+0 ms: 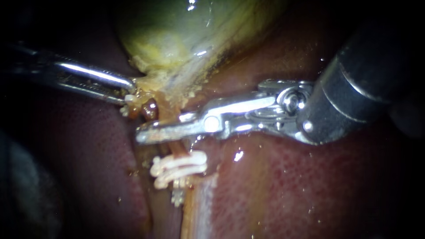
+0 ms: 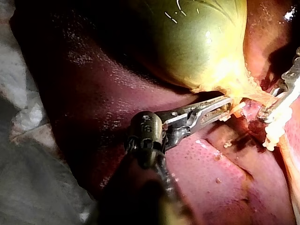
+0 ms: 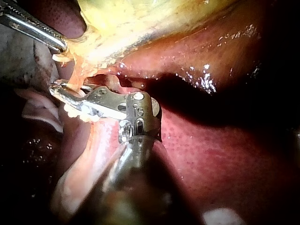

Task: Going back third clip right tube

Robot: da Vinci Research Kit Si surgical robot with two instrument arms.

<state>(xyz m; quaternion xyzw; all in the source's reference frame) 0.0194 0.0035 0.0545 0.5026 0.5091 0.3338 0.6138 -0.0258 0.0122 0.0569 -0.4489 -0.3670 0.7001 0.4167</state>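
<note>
Right instrument (image 1: 159, 126) lies across the tube (image 1: 176, 148) above white clips (image 1: 179, 166); left instrument (image 1: 130, 91) holds the gallbladder (image 1: 186, 42).

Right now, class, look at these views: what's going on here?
The left instrument has its jaws shut on the gallbladder at its narrow lower end. The right instrument lies across the tube, between the gallbladder and the white clips that sit on that tube. Liver lies all around.

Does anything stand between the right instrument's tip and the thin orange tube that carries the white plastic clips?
Nothing visible does. The right silver instrument lies across the thin orange tube, just above the white plastic clips. The left instrument grips yellowish gallbladder tissue off to one side.
</note>
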